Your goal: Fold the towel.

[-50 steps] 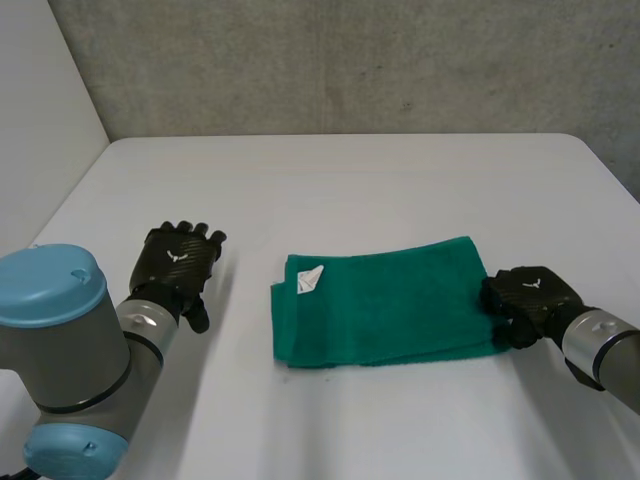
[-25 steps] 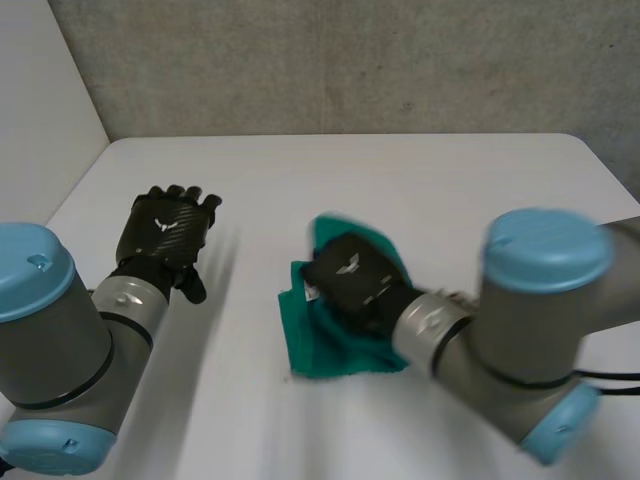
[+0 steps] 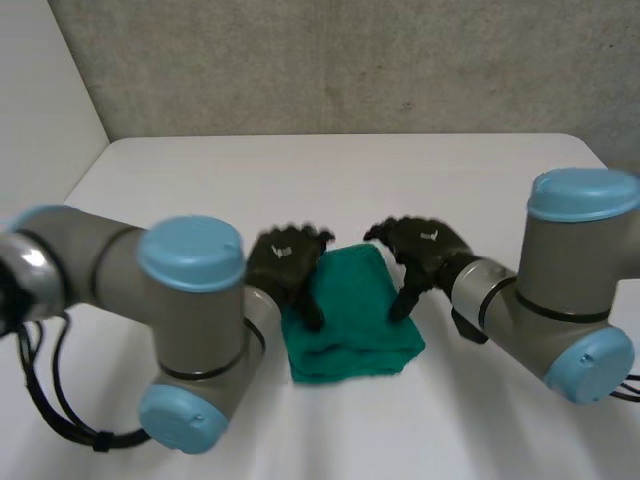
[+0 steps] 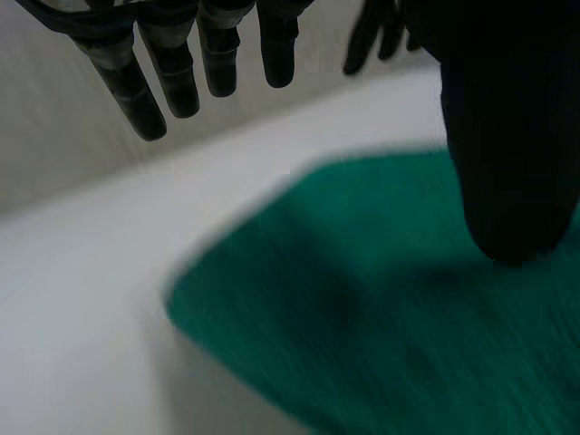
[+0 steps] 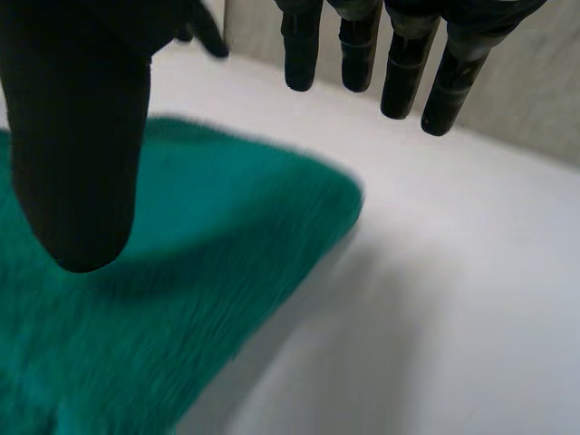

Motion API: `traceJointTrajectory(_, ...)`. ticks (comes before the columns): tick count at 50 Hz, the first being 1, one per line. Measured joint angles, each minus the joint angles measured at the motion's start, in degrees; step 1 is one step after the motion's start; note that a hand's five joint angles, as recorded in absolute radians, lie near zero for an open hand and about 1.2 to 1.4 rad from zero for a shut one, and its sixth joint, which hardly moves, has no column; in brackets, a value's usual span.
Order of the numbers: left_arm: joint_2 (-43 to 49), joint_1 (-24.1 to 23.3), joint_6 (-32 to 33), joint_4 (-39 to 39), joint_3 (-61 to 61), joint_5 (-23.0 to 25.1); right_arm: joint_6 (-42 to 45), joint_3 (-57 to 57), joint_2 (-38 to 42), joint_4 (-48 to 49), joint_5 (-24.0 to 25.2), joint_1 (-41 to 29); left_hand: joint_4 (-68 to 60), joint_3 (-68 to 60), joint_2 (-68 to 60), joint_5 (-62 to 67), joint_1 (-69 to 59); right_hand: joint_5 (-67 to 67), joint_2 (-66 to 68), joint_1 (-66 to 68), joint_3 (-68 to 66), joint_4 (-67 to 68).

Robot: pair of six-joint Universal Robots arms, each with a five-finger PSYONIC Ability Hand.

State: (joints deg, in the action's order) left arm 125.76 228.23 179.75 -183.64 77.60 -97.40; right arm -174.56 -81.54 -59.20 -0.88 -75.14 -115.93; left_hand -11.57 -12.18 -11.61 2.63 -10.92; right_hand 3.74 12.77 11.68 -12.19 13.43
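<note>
The green towel (image 3: 350, 322) lies folded into a small, roughly square pad in the middle of the white table. My left hand (image 3: 287, 266) hovers over its left edge, open with fingers straight. My right hand (image 3: 423, 249) is over its right edge, open too, thumb pointing down at the cloth. In the left wrist view the fingers (image 4: 172, 68) spread above a towel (image 4: 399, 308) corner, holding nothing. In the right wrist view the thumb (image 5: 77, 145) hangs over the towel (image 5: 154, 308), with the fingers (image 5: 399, 63) straight beyond its edge.
White table (image 3: 200, 180) stretches on all sides of the towel. A grey wall (image 3: 350, 60) stands behind its far edge. Both arms' elbows (image 3: 190, 300) (image 3: 580, 300) bend low over the table's front, either side of the towel.
The right hand carried the towel's right end over to the left, halving the long strip, then let go and opened. The left hand came in from the table's left to the towel's left edge.
</note>
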Motion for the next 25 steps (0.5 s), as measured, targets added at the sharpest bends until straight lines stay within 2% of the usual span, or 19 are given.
traceJointTrajectory(6, 4.52, 0.15, -0.85, 4.82, -1.11, -3.69, 1.56, 2.64, 5.44, -3.16, 0.33, -0.02, 0.0, 0.0, 0.0, 0.0, 0.0, 0.0, 0.0, 0.0, 0.0, 0.0)
traceJointTrajectory(13, 3.25, 1.74, -0.32, 6.84, 1.13, -7.03, 5.93, 5.19, 7.52, -6.66, -1.16, 0.33, 0.0, 0.0, 0.0, -0.01, 0.86, -0.68, 0.0, -1.1, 0.0, 0.0)
traceJointTrajectory(17, 0.74, 1.87, -0.27, 6.99, 1.33, -7.01, 6.68, 5.47, 5.42, -6.73, -1.9, 0.37, 0.0, 0.0, 0.0, -0.02, 0.94, -0.71, 0.0, -1.1, 0.0, 0.0)
traceJointTrajectory(25, -13.14, 2.63, -0.24, 7.03, -1.79, -4.79, 5.2, 5.61, -11.17, -2.47, -8.1, 1.46, 0.0, 0.0, 0.0, -0.03, 0.94, -0.82, 0.0, -1.1, 0.0, 0.0)
